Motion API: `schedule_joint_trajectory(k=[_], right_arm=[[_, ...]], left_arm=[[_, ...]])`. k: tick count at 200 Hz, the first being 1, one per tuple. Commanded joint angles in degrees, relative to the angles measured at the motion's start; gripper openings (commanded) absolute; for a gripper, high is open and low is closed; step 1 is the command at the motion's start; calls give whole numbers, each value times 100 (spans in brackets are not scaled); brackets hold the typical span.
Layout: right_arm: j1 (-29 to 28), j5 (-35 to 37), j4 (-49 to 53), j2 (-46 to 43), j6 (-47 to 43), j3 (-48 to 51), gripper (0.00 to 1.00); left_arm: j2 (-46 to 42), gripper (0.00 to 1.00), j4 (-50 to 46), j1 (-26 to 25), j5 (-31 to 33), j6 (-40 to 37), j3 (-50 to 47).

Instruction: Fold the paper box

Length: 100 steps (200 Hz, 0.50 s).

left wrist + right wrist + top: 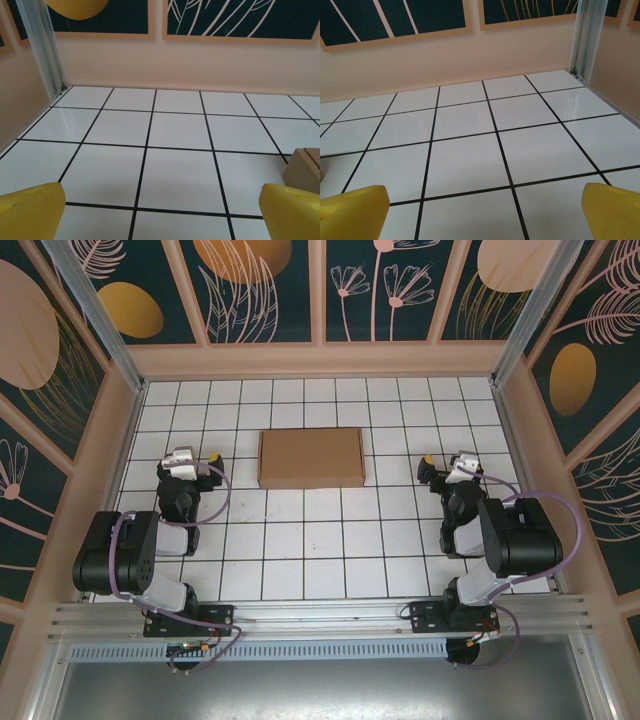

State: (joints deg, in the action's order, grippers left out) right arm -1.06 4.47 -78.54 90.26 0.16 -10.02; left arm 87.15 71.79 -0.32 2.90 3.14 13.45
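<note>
The paper box (311,458) is a plain brown cardboard rectangle lying flat on the white tiled table, just beyond the middle. Its far left corner (303,170) shows at the right edge of the left wrist view. My left gripper (197,455) is raised above the table to the left of the box, apart from it. Its yellow fingertips (31,210) stand wide open with bare tile between them. My right gripper (447,460) sits to the right of the box, also apart from it, open, and its yellow fingertips (614,210) frame bare tile.
Peach walls with dark leaf-print panels (265,290) enclose the table on three sides. Metal corner posts (45,50) (587,35) stand at the far corners. A metal rail (320,615) runs along the near edge by the arm bases.
</note>
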Motion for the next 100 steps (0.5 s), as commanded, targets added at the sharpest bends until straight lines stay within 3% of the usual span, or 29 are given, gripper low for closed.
schedule_joint_trajectory(k=[1,100], right_arm=[[50,75,-69,-52,-37,-93,99],[49,67,-69,-50,-25,-89,99]], left_arm=[[32,99,-39,52,215,160,103],[-26,99,72,52,229,126,16]])
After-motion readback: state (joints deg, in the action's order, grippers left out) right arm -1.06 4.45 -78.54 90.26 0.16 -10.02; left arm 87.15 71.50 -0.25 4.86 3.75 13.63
